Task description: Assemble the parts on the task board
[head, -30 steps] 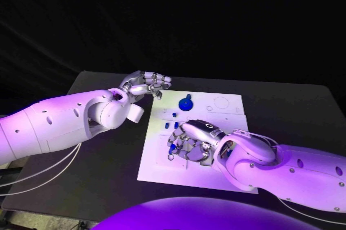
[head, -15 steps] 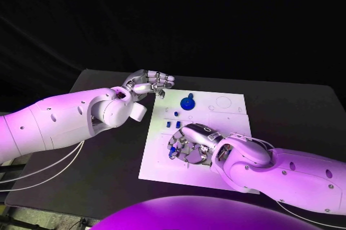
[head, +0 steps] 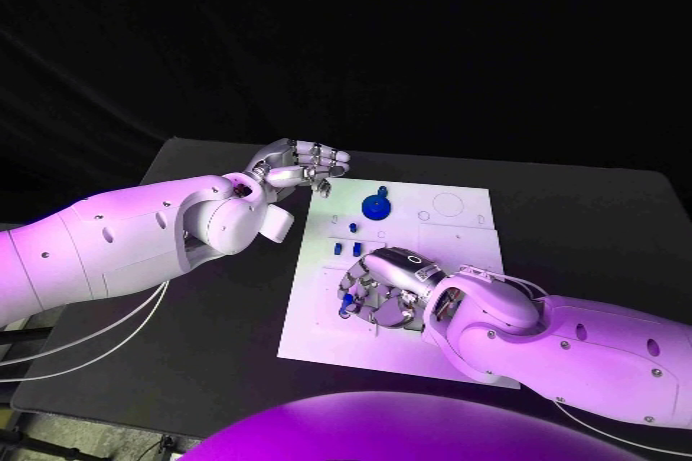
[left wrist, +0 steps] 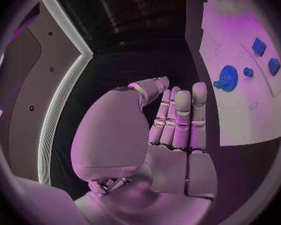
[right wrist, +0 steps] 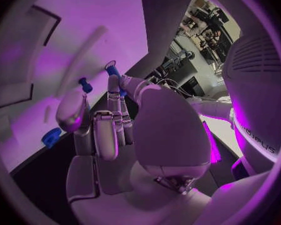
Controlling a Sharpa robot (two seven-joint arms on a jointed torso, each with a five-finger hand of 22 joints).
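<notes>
right robot hand [head: 382, 286] pinches a small blue part [head: 346, 302] at the task board [head: 454, 231] near-left edge; it could slip. left robot hand [head: 296, 166] released

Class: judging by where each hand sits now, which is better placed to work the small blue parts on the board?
Right hand: over the task board beside a small blue part. Left hand hovers off the board's far corner.

The task board [head: 454, 231] looks like smooth, matt white plastic, and the table [head: 577, 221] under it is matt black. The blue parts [head: 374, 207] seem smooth plastic; both arms [head: 130, 241] have glossy white shells.
</notes>
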